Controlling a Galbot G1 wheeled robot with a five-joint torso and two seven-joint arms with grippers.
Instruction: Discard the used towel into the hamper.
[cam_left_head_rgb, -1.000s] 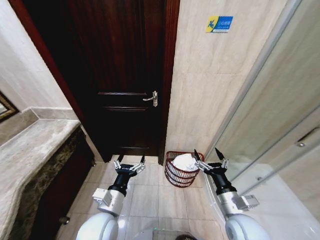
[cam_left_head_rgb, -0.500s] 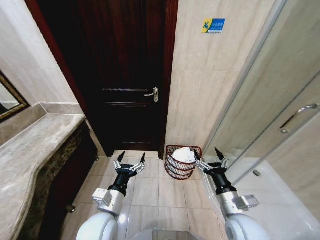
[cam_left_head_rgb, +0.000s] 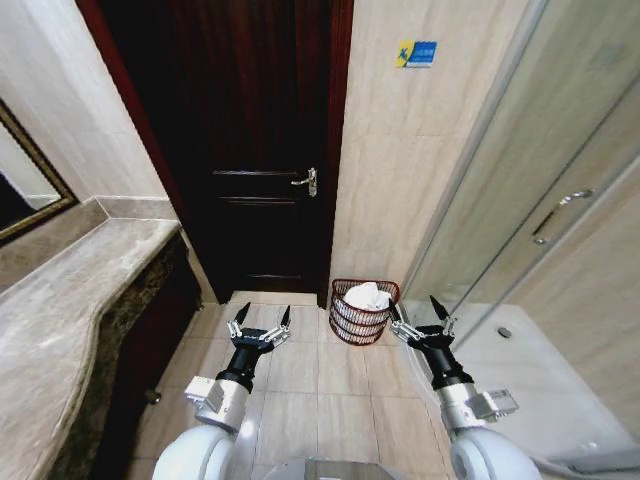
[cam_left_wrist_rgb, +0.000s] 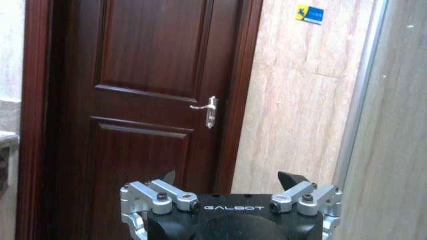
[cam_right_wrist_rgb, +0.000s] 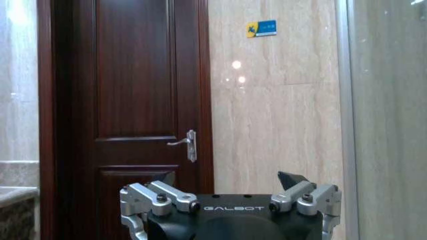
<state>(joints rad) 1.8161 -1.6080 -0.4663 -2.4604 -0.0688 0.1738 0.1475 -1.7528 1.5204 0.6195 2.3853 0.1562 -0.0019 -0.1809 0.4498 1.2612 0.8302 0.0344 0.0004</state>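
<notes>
From the head view I see the hamper (cam_left_head_rgb: 364, 311) on the floor by the far wall, white towel (cam_left_head_rgb: 367, 296) inside. Left end effector (cam_left_head_rgb: 260, 319) and right end effector (cam_left_head_rgb: 420, 309) hover spread wide, empty; wrist views give me the door (cam_left_wrist_rgb: 153, 100) instead.

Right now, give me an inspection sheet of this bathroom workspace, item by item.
Surface: beige tiled floor, bare between the grippers.
Job's things: hamper stands on the floor against the wall, beside the door frame; a white towel already lies inside it, showing above the rim.
Clutter: nothing seen.
Grippers: left gripper open, empty, held low ahead of the robot over the floor; right gripper open, empty, just to the right of the hamper.
Cables: nothing seen.
Surroundings: dark wooden door shut, lever handle; marble counter on the left; glass shower door on the right; small blue and yellow sign on the wall.
</notes>
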